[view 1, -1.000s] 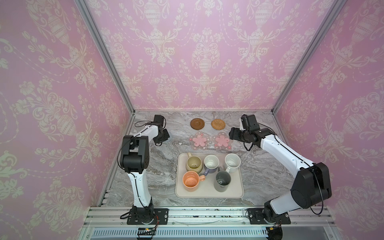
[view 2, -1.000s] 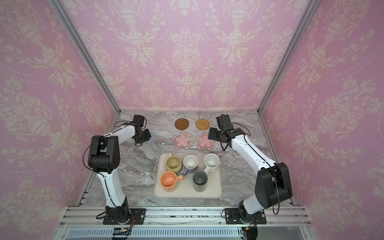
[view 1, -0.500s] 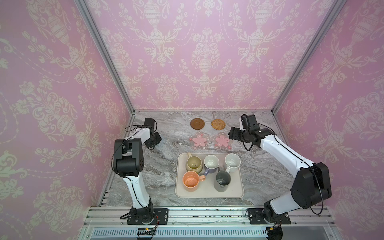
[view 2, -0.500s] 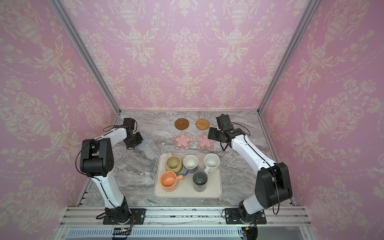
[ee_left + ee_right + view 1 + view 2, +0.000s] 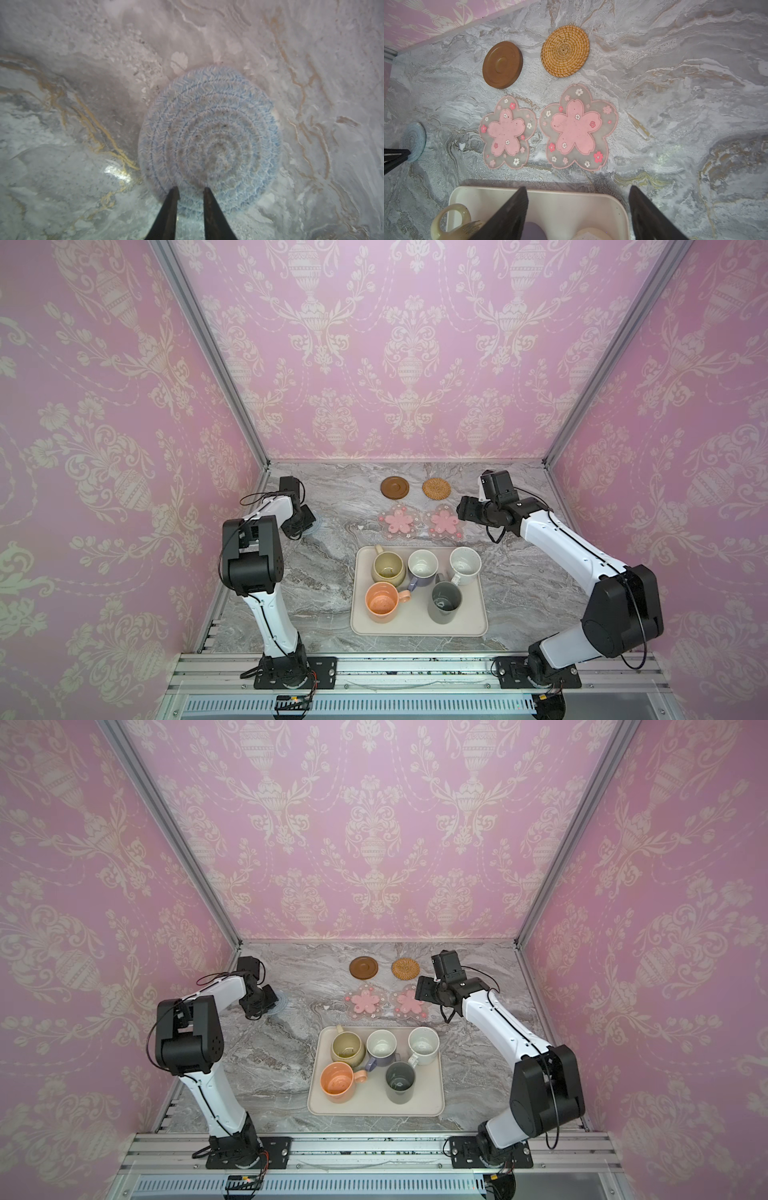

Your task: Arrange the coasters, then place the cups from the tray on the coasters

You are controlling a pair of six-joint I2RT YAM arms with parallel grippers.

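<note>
At ten o'clock from the large cream-beige rimmed tray (image 5: pixel 415 624), the left arm (image 5: pixel 272 508) bends sharply — left gripper (image 5: pixel 190 189) narrowly parted, gripping nothing, tips over the round blue-grey woven coaster (image 5: pixel 209 135). At one o'clock the right gripper (image 5: pixel 577 187) hovers wide, empty.

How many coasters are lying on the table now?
5: brown disc and rattan round at the back; two pink flower mats in front of them; blue woven round apart, far left, at the left fingers.
</note>
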